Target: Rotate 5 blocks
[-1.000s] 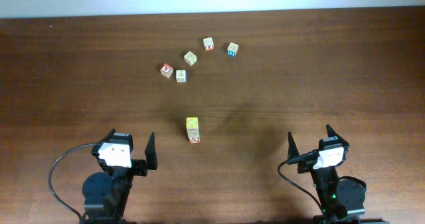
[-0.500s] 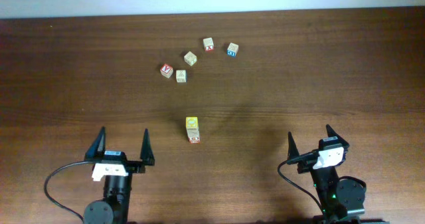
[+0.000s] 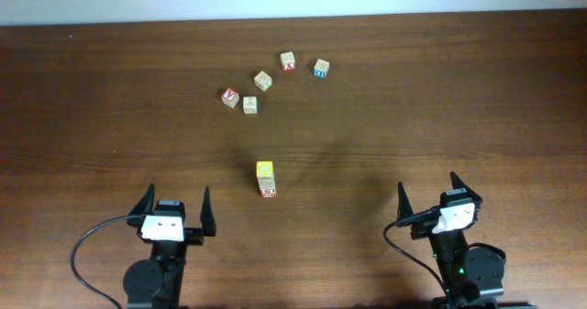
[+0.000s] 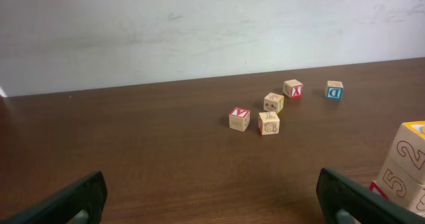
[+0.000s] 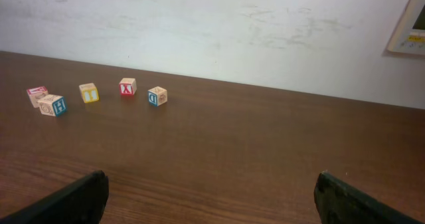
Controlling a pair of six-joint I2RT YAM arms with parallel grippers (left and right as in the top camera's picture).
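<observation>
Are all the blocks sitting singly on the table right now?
No, the left wrist view shows the yellow-topped block standing on top of a second block.

L arm (image 3: 154, 274) and R arm (image 3: 466, 265) both sat folded low over their bases, wrists pointing fwd. L gripper (image 3: 178, 192) stood spread wide, holding nothing, its dark fingers (image 4: 70, 199) level w/ each other. R gripper (image 3: 427, 182) was spread just as wide, also empty, but twisted slightly, outer finger reaching a bit further fwd than the inner.
</observation>
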